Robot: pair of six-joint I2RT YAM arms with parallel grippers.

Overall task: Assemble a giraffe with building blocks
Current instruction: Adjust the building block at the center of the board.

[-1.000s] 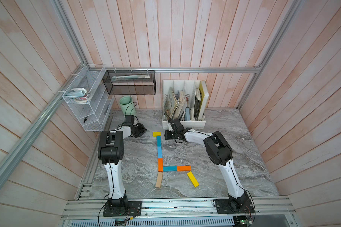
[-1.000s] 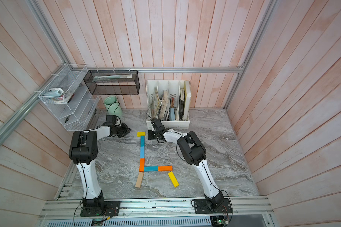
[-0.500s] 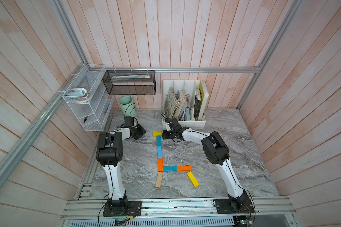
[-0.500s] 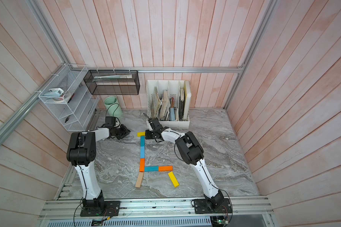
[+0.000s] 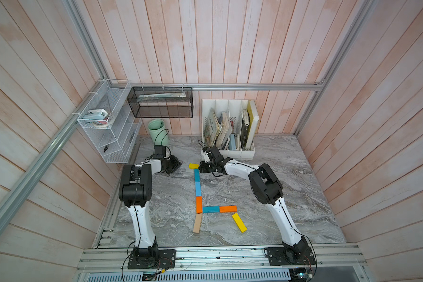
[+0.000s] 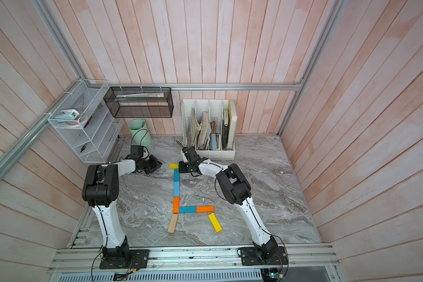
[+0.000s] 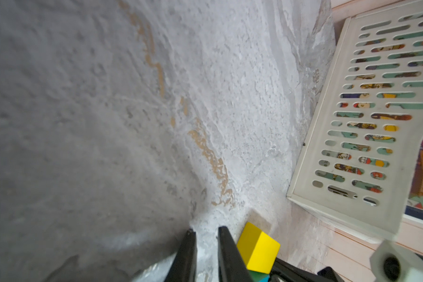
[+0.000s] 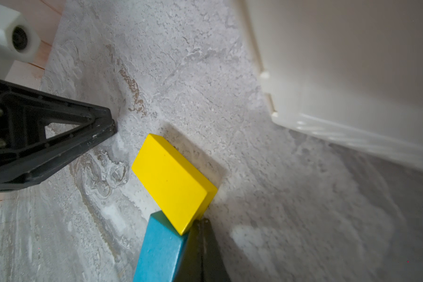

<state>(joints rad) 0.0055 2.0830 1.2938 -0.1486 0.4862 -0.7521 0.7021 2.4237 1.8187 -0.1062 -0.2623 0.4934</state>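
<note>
The table (image 5: 249,197) carries the giraffe (image 5: 197,188), laid flat near its middle. Its yellow head (image 5: 194,166) is at the far end, near the white file box (image 5: 227,153).

I judge the step in hand to be squaring that head on the topmost blue block (image 8: 161,244). The head lies skewed across the block's end and touches it.

My right gripper (image 8: 203,227) has its jaws pressed together and holds nothing. Its tips sit low at the corner where the head and the blue block meet. My left gripper (image 7: 206,234) is just beside the head's other end, with its jaws a narrow slit apart and nothing between them.

To do this well, I should push slowly and only on the head's end face. I should keep off the blue block so the row behind it stays straight. The left tips can serve as a stop so the head does not swing too far.
</note>
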